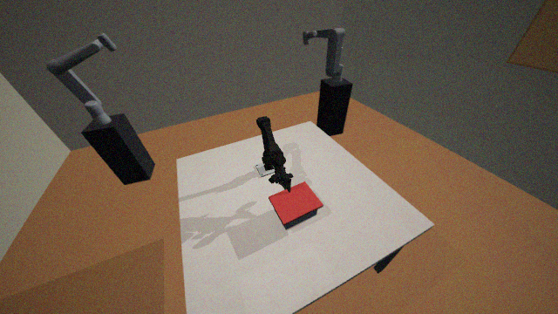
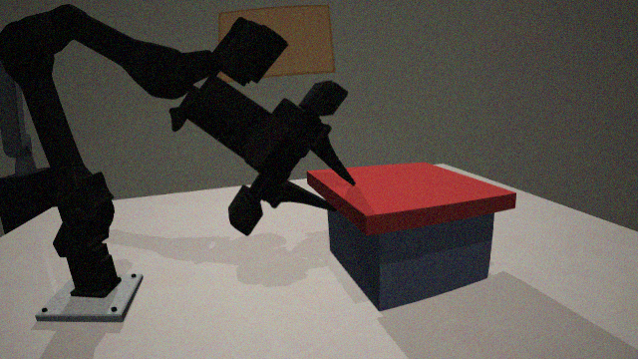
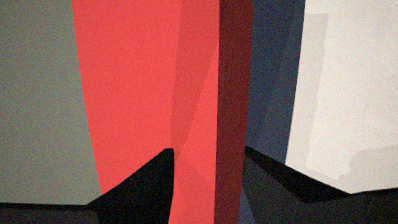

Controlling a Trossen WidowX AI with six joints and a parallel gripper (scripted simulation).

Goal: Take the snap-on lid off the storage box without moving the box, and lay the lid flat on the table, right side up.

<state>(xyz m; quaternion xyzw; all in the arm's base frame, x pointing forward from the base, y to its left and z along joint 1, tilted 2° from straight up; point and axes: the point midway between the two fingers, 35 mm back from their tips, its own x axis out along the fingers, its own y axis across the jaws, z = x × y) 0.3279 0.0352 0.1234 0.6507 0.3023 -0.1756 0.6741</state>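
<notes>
A flat red lid sits on a dark blue storage box on the white table top. My black gripper is shut on the lid's near edge. One finger lies on the lid's top face, the other sits under its overhanging rim. In the wrist view the lid's dark red rim runs between the two fingers. The lid looks level on the box.
The arm's grey base plate is bolted to the table behind the box. Two grey arms on black pedestals stand off the white top at the back left and back right.
</notes>
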